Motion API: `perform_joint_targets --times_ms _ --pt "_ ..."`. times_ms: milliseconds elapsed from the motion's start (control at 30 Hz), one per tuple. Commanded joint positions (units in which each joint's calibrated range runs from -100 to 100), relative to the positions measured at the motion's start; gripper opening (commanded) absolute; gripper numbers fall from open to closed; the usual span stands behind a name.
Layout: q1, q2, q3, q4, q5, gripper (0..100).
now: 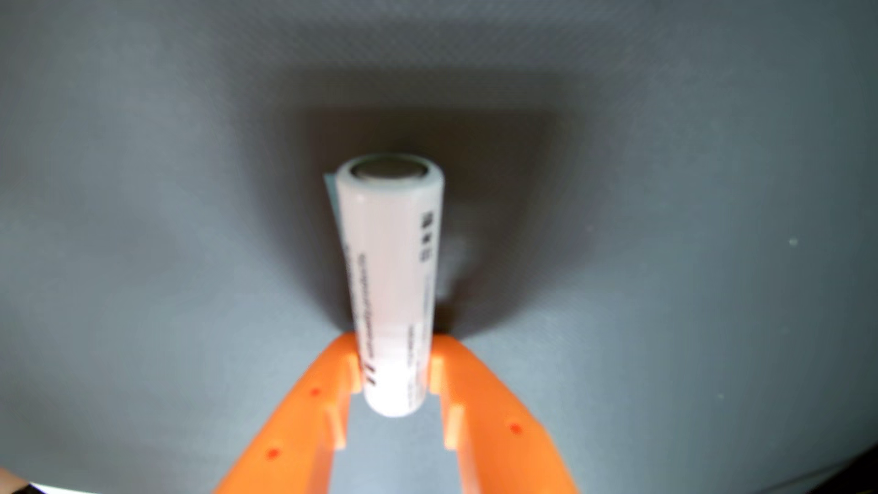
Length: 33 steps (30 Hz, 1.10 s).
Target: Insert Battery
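In the wrist view a white cylindrical battery (392, 285) with small dark print points away from the camera, its grey metal end cap showing at the far end. My orange gripper (394, 351) comes in from the bottom edge and is shut on the battery's near end, one finger (332, 375) on the left side and the other on the right. The battery hangs over a grey mat (142, 213) and throws a dark shadow on it. No slot or holder for the battery shows in this view.
The grey mat fills nearly the whole picture. A pale strip (71, 487) shows at the bottom left corner and a dark edge (845, 470) at the bottom right corner.
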Motion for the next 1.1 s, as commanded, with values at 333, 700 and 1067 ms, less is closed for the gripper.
perform_joint_targets --times_ms 333,700,1067 --pt "-5.4 -1.0 -11.3 6.6 -3.7 2" --pt "-18.1 -1.0 -11.2 6.7 -8.9 2" --pt "-21.8 -1.0 -15.2 10.4 -10.5 2"
